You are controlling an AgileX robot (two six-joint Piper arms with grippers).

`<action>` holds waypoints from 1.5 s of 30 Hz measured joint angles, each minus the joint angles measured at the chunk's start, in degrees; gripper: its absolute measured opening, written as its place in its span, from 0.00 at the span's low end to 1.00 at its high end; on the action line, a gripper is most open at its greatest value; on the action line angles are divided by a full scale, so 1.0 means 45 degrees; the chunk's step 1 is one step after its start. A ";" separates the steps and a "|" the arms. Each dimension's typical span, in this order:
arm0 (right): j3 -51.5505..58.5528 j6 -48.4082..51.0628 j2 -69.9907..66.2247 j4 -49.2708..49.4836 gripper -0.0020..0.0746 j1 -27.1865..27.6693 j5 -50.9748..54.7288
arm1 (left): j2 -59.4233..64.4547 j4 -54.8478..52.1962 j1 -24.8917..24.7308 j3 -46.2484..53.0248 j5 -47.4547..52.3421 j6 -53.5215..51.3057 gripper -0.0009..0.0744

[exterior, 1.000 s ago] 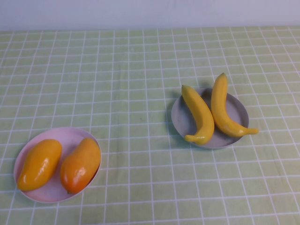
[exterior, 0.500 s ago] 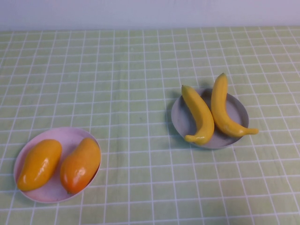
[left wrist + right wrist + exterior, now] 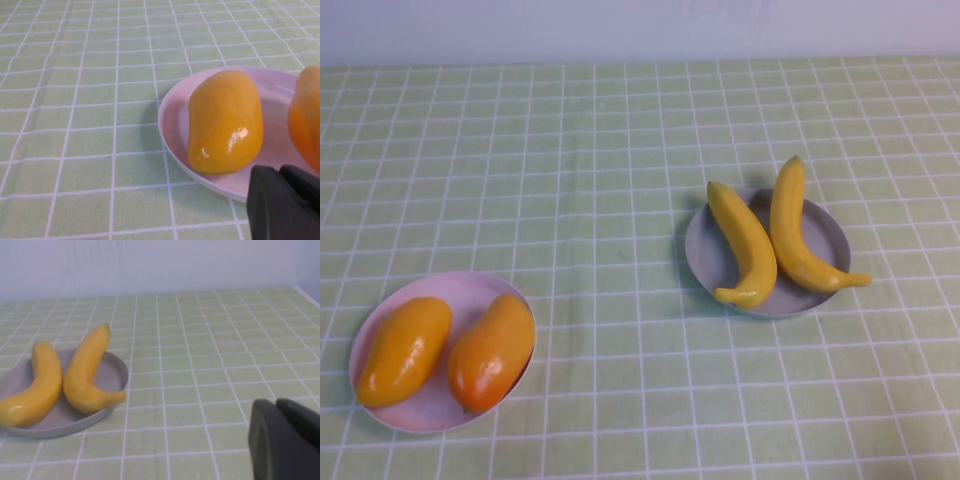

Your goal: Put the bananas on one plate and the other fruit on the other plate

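Note:
Two yellow bananas [image 3: 745, 245] [image 3: 790, 225] lie side by side on the grey-blue plate [image 3: 705, 255] at the right. Two plump mango-shaped fruits, one yellow-orange [image 3: 405, 350] and one redder [image 3: 492, 352], lie on the pale pink plate [image 3: 460, 290] at the front left. Neither gripper shows in the high view. My left gripper [image 3: 281, 171] is shut and empty, just short of the pink plate's [image 3: 172, 125] rim, near the yellow fruit [image 3: 225, 122] and the redder one [image 3: 307, 115]. My right gripper [image 3: 276, 402] is shut and empty over the cloth, well apart from the grey plate [image 3: 112, 375] and its bananas [image 3: 35, 385] [image 3: 87, 365].
A green cloth with a white grid [image 3: 610, 180] covers the table. A pale wall [image 3: 640, 25] runs along the far edge. Open cloth lies between the two plates.

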State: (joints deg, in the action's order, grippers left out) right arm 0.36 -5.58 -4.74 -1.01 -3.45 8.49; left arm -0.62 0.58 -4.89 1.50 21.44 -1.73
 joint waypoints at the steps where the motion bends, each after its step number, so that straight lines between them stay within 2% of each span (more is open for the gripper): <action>1: 0.0080 0.0000 0.0404 0.0000 0.01 0.0021 0.0068 | 0.0000 0.0000 0.0000 0.0000 0.0000 0.0000 0.01; 16: 0.0227 0.0029 0.1139 0.0224 0.01 0.0008 0.0655 | -0.0026 0.0000 0.0000 0.0000 0.0000 0.0000 0.01; 21: 0.0227 0.2483 0.1139 0.1823 0.01 0.0008 0.0987 | -0.0026 0.0000 0.0000 0.0000 0.0000 0.0000 0.01; 24: 0.0227 0.3247 0.1139 0.2213 0.01 0.0008 0.1412 | -0.0026 0.0000 0.0000 0.0000 0.0000 0.0000 0.01; 30: 0.0227 0.3467 0.1139 0.2667 0.01 0.0008 0.2477 | -0.0026 0.0000 0.0000 0.0000 0.0000 0.0000 0.01; 45: 0.0227 0.3517 0.1139 0.2724 0.01 0.0008 0.2477 | -0.0026 0.0000 0.0000 0.0000 0.0000 0.0000 0.01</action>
State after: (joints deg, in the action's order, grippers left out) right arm 1.38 10.25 0.38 11.25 -3.41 19.63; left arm -0.73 0.58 -4.89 1.50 21.44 -1.73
